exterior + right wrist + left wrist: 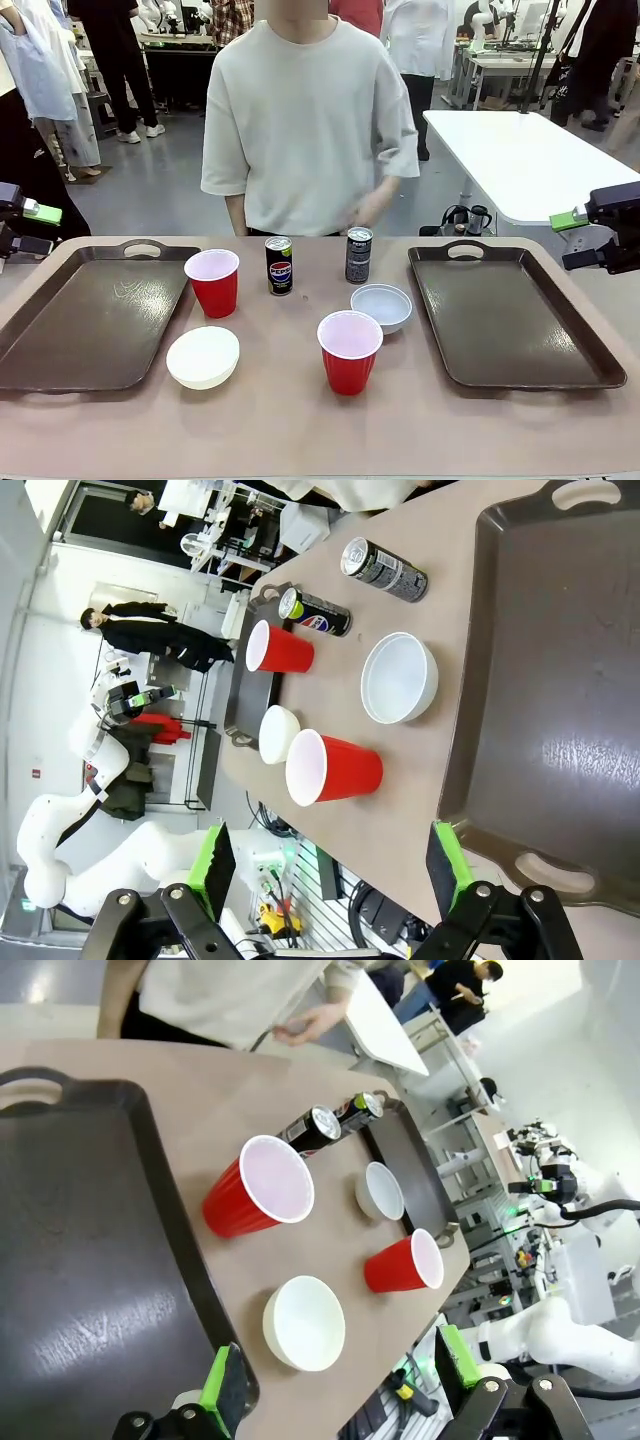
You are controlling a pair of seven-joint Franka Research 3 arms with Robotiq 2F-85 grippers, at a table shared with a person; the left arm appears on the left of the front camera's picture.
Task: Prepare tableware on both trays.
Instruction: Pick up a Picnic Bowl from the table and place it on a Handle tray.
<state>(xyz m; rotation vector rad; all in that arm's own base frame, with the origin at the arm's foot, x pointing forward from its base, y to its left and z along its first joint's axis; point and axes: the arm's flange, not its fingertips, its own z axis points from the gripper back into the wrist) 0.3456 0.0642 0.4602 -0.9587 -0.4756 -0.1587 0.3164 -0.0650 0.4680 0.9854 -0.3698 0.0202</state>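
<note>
We are finding the left tray (60, 340) and the right tray (510, 320) lying bare. All the tableware is standing on the table (290, 430) between them. The left red cup (213, 283) and left bowl (203, 357) are sitting just beside the left tray. The right red cup (349, 352) and right bowl (381, 306) are sitting nearer the middle. The Pepsi can (279, 265) and the dark can (359, 255) are standing upright at the far side. Cups and bowls are showing empty insides. The left gripper (338, 1375) and right gripper (330, 865) are hovering with jaws apart, clasping nothing.
</note>
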